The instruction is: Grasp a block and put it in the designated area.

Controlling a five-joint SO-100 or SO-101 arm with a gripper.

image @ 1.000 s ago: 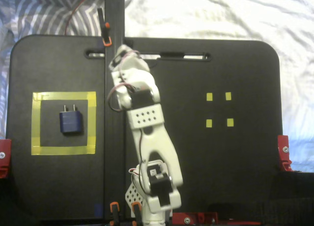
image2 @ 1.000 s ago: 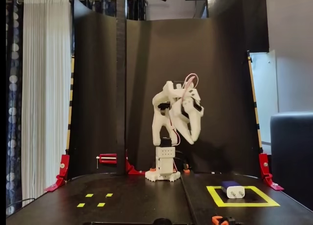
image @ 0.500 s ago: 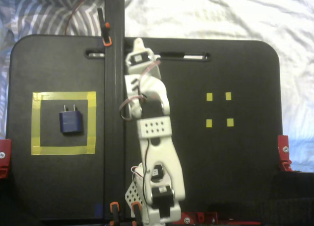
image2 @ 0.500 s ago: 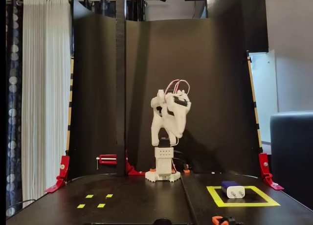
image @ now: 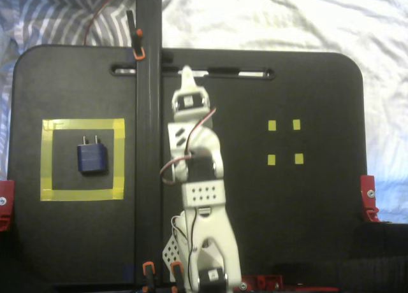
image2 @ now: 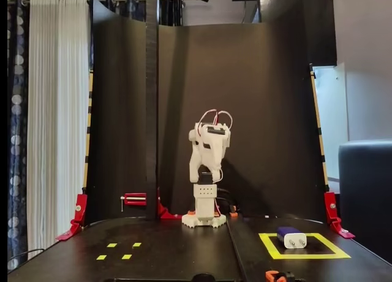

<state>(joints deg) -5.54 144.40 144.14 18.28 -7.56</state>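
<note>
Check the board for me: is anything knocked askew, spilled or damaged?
Nothing stands out. The block lies flat inside the designated area, clear of the tape, prongs pointing at the board's far edge. The four yellow markers sit in a neat square.

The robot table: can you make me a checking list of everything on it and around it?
Surface: black table, flat, with a slot near its far edge.
Job's things: navy block lies inside the yellow tape square, prongs pointing to the far edge in the top-down fixed view; nothing is touching it.
Clutter: four small yellow markers; an upright black post.
End effector: pulled up over the arm's base, far from the block; open or shut cannot be told.
Cables: red and white wires loop on the arm.
Surroundings: red clamps at the table corners, black backdrop, white curtain.
</note>
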